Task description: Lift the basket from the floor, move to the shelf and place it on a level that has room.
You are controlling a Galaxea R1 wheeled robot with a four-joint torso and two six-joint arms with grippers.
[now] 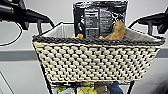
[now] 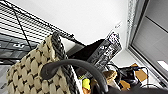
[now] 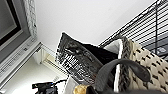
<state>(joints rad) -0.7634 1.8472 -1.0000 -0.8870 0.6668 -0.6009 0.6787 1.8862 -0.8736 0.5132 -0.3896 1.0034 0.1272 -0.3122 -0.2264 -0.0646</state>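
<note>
Head view gives you one basket (image 1: 96, 62), rectangular, of cream woven strands in a chequered weave, capped by a dark braided rim and lined with pale fabric. It sits high at the rack, with two black posts of the shelf (image 1: 47, 86) visible under it and coloured clutter on a lower tier between them; you cannot tell whether its base is resting on the top wires. Inside it you can count one black printed packet (image 1: 100, 18) standing upright and tan, rounded pieces (image 1: 116, 31) beside the packet. Two dark robot arms flank the basket, one at each end. Left wrist view shows you one black gripper finger (image 2: 75, 66), smooth and arched, reaching over the woven end wall, with the parallel thin wires of a rack tier (image 2: 22, 25) running behind. Right wrist view shows the other gripper's curved finger at the opposite end, the glossy packet leaning above it. You cannot tell from any view whether either arm's jaws are open or closed around the basket's ends.
</note>
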